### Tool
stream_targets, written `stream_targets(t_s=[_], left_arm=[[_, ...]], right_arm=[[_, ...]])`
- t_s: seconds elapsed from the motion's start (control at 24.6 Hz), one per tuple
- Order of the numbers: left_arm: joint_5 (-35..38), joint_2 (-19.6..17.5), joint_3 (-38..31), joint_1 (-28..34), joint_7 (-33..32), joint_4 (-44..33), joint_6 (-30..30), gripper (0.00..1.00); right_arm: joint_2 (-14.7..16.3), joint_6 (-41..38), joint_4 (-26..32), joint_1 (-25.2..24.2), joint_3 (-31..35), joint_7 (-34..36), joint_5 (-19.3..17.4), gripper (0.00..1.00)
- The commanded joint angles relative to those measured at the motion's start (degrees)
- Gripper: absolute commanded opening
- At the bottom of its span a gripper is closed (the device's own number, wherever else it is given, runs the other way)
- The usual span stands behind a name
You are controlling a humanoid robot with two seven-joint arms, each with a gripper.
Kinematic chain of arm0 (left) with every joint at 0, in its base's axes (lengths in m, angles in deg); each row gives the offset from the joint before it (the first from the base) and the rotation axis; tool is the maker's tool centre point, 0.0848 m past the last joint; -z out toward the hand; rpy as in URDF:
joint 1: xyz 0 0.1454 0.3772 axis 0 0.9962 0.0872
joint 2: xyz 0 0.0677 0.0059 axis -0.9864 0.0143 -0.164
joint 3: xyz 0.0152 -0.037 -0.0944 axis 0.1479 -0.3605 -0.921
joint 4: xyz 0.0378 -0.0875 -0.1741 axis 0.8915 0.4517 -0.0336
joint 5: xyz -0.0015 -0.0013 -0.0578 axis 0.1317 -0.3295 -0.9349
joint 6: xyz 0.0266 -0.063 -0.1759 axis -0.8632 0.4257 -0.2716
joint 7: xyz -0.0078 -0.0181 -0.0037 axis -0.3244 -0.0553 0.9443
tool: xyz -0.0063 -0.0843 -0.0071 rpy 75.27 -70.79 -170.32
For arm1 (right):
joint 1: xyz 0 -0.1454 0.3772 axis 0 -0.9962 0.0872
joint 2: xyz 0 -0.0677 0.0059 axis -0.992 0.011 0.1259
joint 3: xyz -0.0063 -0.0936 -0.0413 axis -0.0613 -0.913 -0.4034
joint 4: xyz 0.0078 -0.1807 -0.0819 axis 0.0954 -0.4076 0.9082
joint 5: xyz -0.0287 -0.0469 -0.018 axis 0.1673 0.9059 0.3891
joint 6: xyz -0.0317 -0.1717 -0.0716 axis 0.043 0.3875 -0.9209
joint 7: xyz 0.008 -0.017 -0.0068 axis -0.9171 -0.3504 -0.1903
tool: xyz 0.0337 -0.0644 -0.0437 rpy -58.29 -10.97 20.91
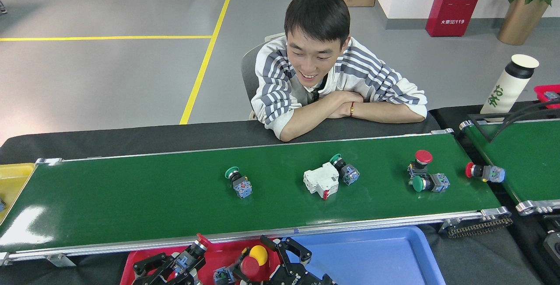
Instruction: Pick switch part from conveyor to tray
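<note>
The conveyor (131,197) runs across the head view as a long glossy green belt. On it lie a green-capped switch part (239,182), a white breaker (321,181) touching another green-capped part (346,170), and a red mushroom part (420,163) beside a green one (428,183). A red-capped part (484,172) sits at the belt's right end. At the bottom edge my left gripper (181,262) is shut on a red-capped switch part (197,246) over the red tray (135,256). My right gripper (264,262) is open by a red and yellow switch part (253,260) at that tray's right side.
A blue tray (376,254) sits right of the red one. A yellow tray (13,180) is at the belt's left end. A second green belt (525,153), a white bottle (507,83) and a red bin (547,92) stand right. A person (323,83) leans on the far edge.
</note>
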Motion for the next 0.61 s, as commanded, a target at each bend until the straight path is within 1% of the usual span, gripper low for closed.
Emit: stream_targets(t_s=[0.0,0.08,0.12,0.16,0.2,0.24,0.32,0.37,0.45,0.53,0.57], left_arm=[[0.0,0.2,-0.6,-0.2,0.4,-0.4,0.6,1.00],[-0.1,0.3,-0.7,-0.2,0.4,-0.4,0.6,1.00],[-0.2,0.6,-1.2,-0.1,0.4,-0.4,0.6,1.00],[-0.2,1.1,-2.4,-0.1,0.4,-0.3,0.6,1.00],[-0.3,1.4,-3.5,0.0,0.4,-0.2,0.6,1.00],[-0.3,2.2,-5.0,0.0,0.4,0.0,0.6,1.00],[-0.2,4.0,-8.7,0.0,0.3,0.1,0.6,1.00],[-0.3,4.2,-9.4,0.2,0.3,0.1,0.6,1.00],[-0.2,4.3,-9.7,0.9,0.3,0.1,0.6,1.00],[0.2,4.7,-9.6,1.3,0.3,0.2,0.6,1.00],[0.3,5.5,-10.1,1.4,0.3,0.3,-0.2,1.00]], right_arm=[[-0.1,-0.2,0.8,0.2,0.2,-0.3,0.0,1.00],[0.0,-0.1,1.9,0.0,1.1,-0.6,-0.3,1.00],[0.1,0.6,3.1,-0.5,3.6,-0.6,-0.4,1.00],[0.0,3.1,4.1,-1.8,7.0,-0.6,-0.4,1.00],[0.0,5.8,4.7,-3.0,8.9,-0.6,-0.4,1.00],[-0.1,9.6,5.7,-4.4,10.6,-0.5,-0.4,1.00],[0.0,18.8,8.6,-7.1,11.5,0.4,-0.4,0.99],[0.0,22.6,9.4,-8.5,11.6,1.4,-0.3,0.99],[0.0,33.5,10.2,-10.7,11.5,5.5,-0.1,0.99],[0.3,39.5,9.9,-11.4,11.3,6.2,0.0,0.99],[0.4,41.6,9.7,-11.5,11.3,6.2,0.1,0.99]])
